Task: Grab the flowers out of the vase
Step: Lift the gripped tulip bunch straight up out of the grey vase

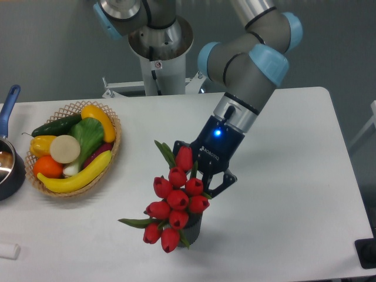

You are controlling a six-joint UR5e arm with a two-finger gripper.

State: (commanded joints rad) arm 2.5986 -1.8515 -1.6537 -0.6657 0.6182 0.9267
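Tulips (175, 202): I count ten red buds in one bunch, stems in one vase (193, 229); my tool (202, 176) pinches the stems.

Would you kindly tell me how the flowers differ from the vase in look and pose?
The flowers are bright red buds with green leaves; the vase is plain dark grey. The flowers spread wide and lean left; the vase is narrow, mostly hidden behind them. The gripper is at the flowers, not the vase. Only the vase sits on the white table.
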